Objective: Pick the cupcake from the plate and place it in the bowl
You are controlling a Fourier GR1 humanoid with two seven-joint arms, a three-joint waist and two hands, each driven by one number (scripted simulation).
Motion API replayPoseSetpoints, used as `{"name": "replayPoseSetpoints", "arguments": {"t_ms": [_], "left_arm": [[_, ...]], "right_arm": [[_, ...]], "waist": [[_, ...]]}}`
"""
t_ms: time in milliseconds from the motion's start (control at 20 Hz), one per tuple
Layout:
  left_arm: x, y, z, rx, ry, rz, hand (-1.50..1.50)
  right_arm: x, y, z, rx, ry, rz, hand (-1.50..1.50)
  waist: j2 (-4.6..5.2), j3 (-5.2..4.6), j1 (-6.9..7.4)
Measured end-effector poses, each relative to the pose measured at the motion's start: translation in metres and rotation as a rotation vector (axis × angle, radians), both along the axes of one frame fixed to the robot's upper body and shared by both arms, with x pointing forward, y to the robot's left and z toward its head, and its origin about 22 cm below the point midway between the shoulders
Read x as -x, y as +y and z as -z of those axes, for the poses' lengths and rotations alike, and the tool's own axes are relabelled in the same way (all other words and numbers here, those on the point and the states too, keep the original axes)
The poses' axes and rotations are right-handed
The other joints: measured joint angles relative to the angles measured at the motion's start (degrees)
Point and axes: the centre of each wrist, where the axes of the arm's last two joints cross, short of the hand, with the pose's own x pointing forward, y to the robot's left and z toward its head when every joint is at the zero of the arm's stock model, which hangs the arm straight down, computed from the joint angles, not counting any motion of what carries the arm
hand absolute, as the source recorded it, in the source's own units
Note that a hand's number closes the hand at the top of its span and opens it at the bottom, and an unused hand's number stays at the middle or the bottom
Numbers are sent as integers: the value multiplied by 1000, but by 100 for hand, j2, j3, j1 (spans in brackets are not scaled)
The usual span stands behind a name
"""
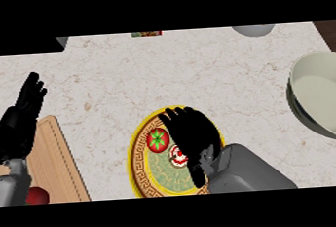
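Observation:
A yellow-rimmed plate (140, 151) with a green centre lies near the counter's front edge. On it sits a cupcake (178, 156) with white and red topping, partly hidden by my right hand (193, 133). That hand hovers over the plate's right side with its fingers straight and pointing away, beside and just above the cupcake. A red and green tomato-like item (157, 139) lies on the plate left of the hand. The pale bowl (327, 96) stands at the counter's right edge. My left hand (20, 119) rests open at the left, fingers up.
A wooden cutting board (58, 161) lies at the front left with a red object (38, 195) on it. A grey cup (253, 30) and a small red-green item (146, 34) sit along the back edge. A dark object (23, 46) is at the back left.

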Motion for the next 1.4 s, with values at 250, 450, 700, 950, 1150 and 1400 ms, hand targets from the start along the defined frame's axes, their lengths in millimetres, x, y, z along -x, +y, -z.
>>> {"name": "replayPoseSetpoints", "arguments": {"t_ms": [250,450,700,950,1150,1400], "left_arm": [[3,-1,3,-3,-7,-7,0],[3,-2,-4,-5,-7,-5,0],[6,-7,1,-6,-5,-1,0],[1,-7,4,-5,-12,-2,0],[0,-1,-4,-2,-8,3,0],[-1,1,-4,-5,-11,7,0]], "right_arm": [[7,0,18,5,19,13,-150],[6,3,26,9,13,20,-150],[-6,7,35,18,8,35,-150],[-11,7,50,9,64,40,150],[-12,9,63,-12,56,0,150],[-16,12,68,-50,47,-18,150]], "waist": [[0,1,-2],[-1,0,4],[2,1,10],[-1,0,6],[-16,-2,12],[-21,-4,13]]}}
